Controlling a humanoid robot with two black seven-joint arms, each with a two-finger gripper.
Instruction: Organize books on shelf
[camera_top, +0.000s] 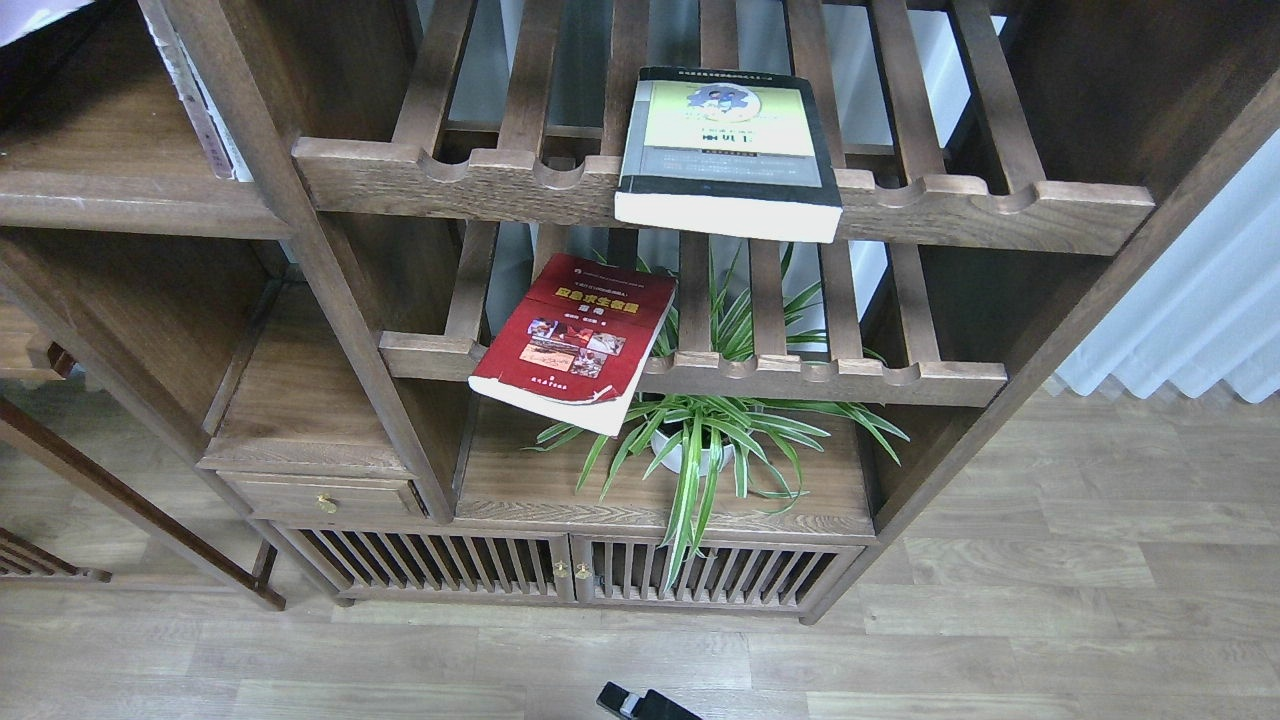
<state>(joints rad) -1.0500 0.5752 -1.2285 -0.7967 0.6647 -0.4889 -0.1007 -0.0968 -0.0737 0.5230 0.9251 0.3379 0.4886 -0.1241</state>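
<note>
Down at the bottom edge, only a small black bit of the right arm (640, 703) shows, and I cannot tell whether its fingers are apart or together. The left gripper holds a pale book at the top left corner of the view. Up from there is the bookcase. The red book (575, 340) lies flat on the lower rack (800, 377), turned a little crooked, and its front corner hangs out past the rail. It looks put down in a hurry, not set neatly. Just beside and under it is a green plant (700, 440) in a white pot, so a book that slips off could land on the leaves. Higher up, the black book (728, 150) lies flat on the upper rack (1000, 205), and its thick white page edge sticks out over the front rail too. Both racks are made of slats with gaps, which is likely why the books rest across them. The shelf (100, 195), a flat solid board at the upper left, holds a thin whitish book (200, 110) standing at its right end. My guess is the job has hardly begun.
</note>
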